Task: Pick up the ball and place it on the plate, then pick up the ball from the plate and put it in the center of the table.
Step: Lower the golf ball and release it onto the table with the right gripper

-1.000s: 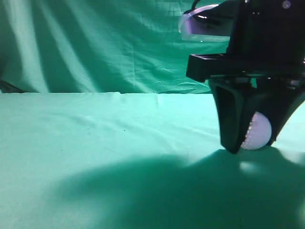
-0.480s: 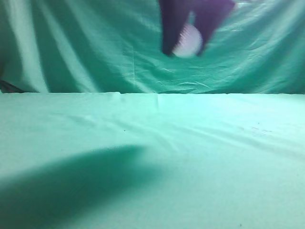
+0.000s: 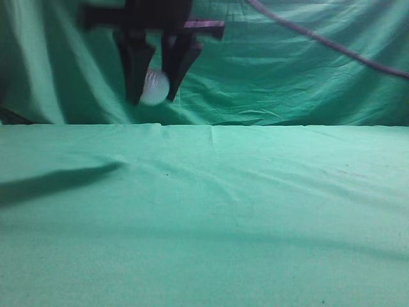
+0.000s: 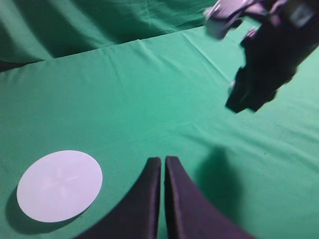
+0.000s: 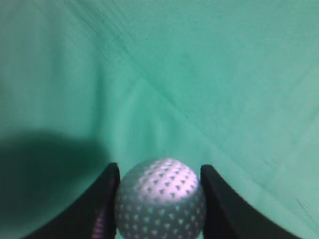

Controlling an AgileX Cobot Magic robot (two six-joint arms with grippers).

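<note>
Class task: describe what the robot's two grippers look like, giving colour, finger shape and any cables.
Both the left gripper and the right gripper are black, with straight fingers ending in blunt tips. The exterior view shows a dark cable trailing off to the right behind the right one.

The light is soft and a bit dim, and everything looks green. In the exterior view the right gripper (image 3: 153, 96) at the upper left is dark and smeared by blur, and the ball (image 3: 154, 87) in it is fuzzy. A long dark shadow lies at the left on the table (image 3: 255, 211). In the left wrist view the white plate (image 4: 60, 185) is bright with a dark shadow under its lower edge. The right wrist view is soft, with a big shadow at the lower left.
</note>
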